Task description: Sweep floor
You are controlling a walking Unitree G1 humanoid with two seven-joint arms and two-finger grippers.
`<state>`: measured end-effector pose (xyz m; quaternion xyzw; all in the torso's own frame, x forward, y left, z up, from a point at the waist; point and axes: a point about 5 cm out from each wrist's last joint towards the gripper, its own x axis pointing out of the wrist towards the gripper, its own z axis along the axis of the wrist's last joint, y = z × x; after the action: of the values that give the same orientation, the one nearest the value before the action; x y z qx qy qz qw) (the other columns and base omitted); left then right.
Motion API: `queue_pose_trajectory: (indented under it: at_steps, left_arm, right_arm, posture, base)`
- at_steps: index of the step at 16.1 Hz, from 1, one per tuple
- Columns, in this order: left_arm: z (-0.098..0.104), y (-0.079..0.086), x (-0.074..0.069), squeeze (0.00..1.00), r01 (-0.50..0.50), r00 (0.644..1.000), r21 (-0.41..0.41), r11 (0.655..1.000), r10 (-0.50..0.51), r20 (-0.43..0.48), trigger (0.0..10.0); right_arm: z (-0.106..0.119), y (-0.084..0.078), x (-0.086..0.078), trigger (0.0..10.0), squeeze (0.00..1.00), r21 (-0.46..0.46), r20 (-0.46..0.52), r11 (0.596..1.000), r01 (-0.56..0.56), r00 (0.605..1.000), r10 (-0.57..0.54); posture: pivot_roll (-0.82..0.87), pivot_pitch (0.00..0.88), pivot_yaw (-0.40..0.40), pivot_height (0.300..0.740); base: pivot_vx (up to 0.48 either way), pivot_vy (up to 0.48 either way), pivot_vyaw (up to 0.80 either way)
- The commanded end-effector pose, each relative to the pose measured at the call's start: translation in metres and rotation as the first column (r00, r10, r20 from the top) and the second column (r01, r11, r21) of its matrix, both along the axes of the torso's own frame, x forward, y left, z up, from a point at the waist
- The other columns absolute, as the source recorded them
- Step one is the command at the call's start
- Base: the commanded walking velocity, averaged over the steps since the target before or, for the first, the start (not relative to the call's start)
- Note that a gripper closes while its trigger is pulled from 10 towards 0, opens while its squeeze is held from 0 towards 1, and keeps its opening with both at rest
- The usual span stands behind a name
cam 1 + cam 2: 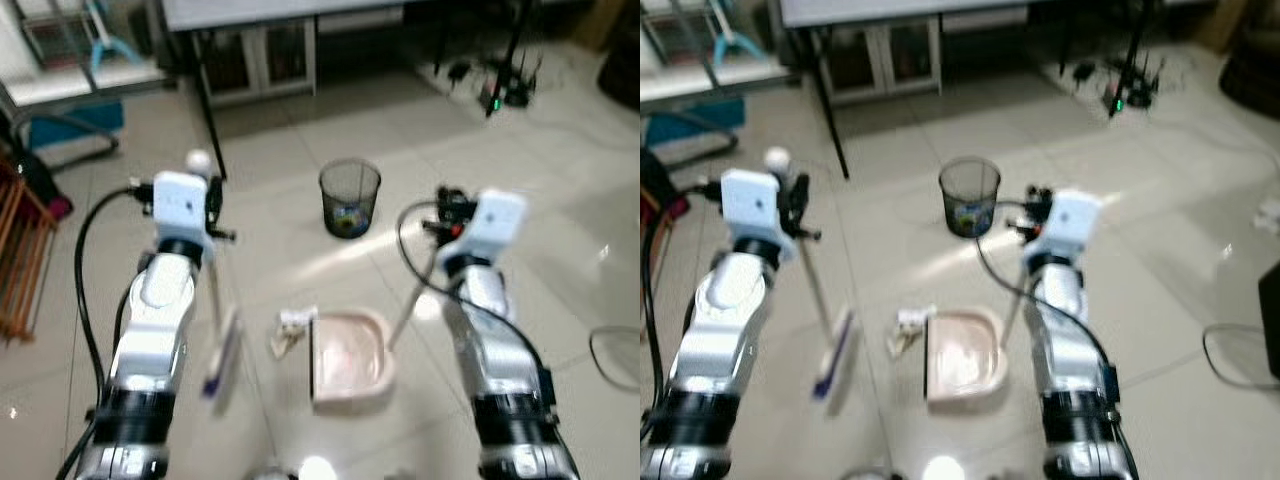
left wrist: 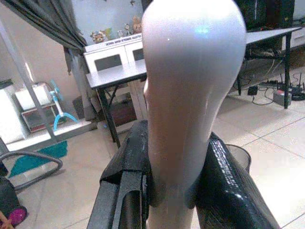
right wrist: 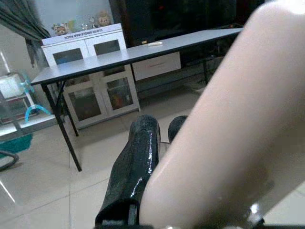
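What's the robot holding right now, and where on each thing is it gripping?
The left gripper clamps the broom near its handle's rounded top. The right gripper grips the pink dustpan by its long handle's upper end.

Floor: glazed tile, pale, glossy, strong reflections. Dustpan: smooth pink plastic, slight sheen. Broom handle: smooth glossy plastic, whitish, with highlights. Waste bin: black wire mesh, matt. Left gripper: fingers of glossy black plastic. Arms: silver shell, satin finish. Crumpled scrap by dustpan looks like paper. Desk: matt grey top.
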<state>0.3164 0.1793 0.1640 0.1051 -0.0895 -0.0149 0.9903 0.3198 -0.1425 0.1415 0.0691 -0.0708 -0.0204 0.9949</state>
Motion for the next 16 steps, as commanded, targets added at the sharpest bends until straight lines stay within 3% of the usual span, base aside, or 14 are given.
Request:
queue_pose_trajectory:
  at_steps: [1, 6, 13, 16]
  left_arm:
    - [0.008, -0.007, 0.001, 0.00, 0.023, 0.999, -0.006, 1.000, -0.022, 0.040, 10.0]
    - [0.010, -0.008, 0.006, 0.00, 0.030, 0.999, -0.003, 1.000, -0.030, 0.045, 10.0]
    - [0.007, -0.006, 0.005, 0.00, 0.026, 0.999, 0.007, 1.000, -0.026, 0.041, 10.0]
    - [0.005, -0.007, 0.004, 0.00, 0.031, 0.999, 0.008, 0.999, -0.031, 0.040, 10.0]
  right_arm:
    - [0.009, -0.008, 0.001, 10.0, 0.00, -0.049, 0.040, 0.998, 0.030, 0.999, -0.028]
    - [0.008, -0.026, 0.001, 10.0, 0.00, 0.009, 0.041, 0.994, 0.112, 0.993, -0.112]
    - [0.009, -0.019, 0.005, 10.0, 0.00, -0.001, 0.033, 0.998, 0.063, 0.997, -0.063]
    - [0.007, -0.021, 0.006, 10.0, 0.00, -0.096, 0.022, 0.993, 0.065, 0.998, -0.063]
  posture:
    - [0.06, 0.041, 0.031, 0.740]
    - [0.05, 0.047, 0.040, 0.740]
    - [0.06, 0.055, 0.023, 0.740]
    - [0.05, 0.047, 0.028, 0.740]
  base:
    - [0.412, 0.000, 0.80]
    - [0.409, 0.000, 0.16]
    - [0.410, 0.000, 0.00]
    - [0.411, 0.000, 0.27]
